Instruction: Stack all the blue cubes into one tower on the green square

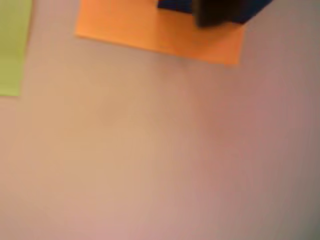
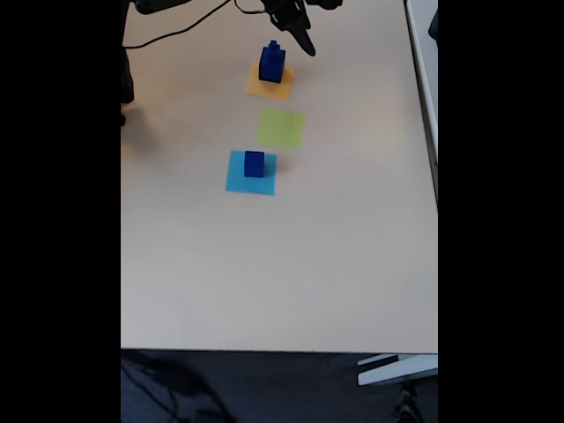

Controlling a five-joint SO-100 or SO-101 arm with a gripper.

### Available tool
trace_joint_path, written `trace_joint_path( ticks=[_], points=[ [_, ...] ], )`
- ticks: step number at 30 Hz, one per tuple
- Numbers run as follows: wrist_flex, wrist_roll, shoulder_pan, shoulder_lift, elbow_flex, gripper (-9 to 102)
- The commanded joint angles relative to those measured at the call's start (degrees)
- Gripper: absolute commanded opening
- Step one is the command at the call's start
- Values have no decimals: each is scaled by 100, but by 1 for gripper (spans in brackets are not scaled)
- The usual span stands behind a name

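Observation:
In the fixed view a stack of blue cubes (image 2: 271, 64), a small one on a larger one, stands on the orange-yellow square (image 2: 268, 85). A single blue cube (image 2: 254, 163) sits on the light blue square (image 2: 251, 173). Between them lies the green square (image 2: 281, 128), bare. My gripper (image 2: 304, 41) hangs just right of and beyond the stack's top, with nothing seen in it. In the wrist view a dark finger (image 1: 215, 15) stands in front of a blue cube (image 1: 252, 11) on the orange-yellow square (image 1: 150, 30). The green square (image 1: 12, 47) is at the left edge.
The beige table (image 2: 291, 264) stretches bare toward the near edge. A black cable (image 2: 176, 31) runs across the far left corner. A dark arm part (image 2: 128, 79) stands at the left edge.

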Motion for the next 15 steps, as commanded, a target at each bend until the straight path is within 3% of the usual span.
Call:
trace_joint_path(
  ticks=[1,15],
  points=[
    [281,439,-158,167,-237,30],
    [1072,835,-668,-79,-378,29]
  ],
)
